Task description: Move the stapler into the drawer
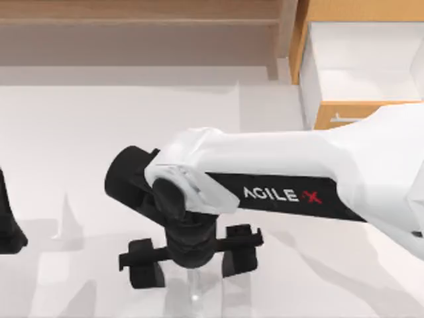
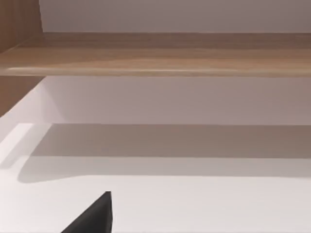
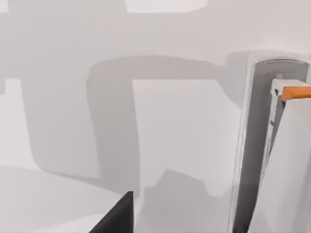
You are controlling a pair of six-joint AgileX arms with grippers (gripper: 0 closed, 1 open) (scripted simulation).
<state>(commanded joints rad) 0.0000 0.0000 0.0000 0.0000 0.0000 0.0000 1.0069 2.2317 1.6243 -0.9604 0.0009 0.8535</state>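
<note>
My right gripper [image 1: 192,260] hangs low over the front middle of the table, its two black fingers spread wide and open. Below the gap, a pale slim shape that looks like the stapler [image 1: 195,290] lies on the white table, almost blending with it. In the right wrist view the stapler [image 3: 260,145] is a long grey-white body with a rounded end and an orange piece, off to one side of one black fingertip [image 3: 119,214]. The drawer [image 1: 344,111] stands open at the back right, with a white inside and a silver bar handle. My left arm [image 1: 9,228] is parked at the table's left edge.
A brown wooden open shelf [image 1: 132,33] runs along the back, and its board [image 2: 155,60] also crosses the left wrist view. The right arm's white body [image 1: 298,165] stretches from the right side across the table, passing in front of the drawer.
</note>
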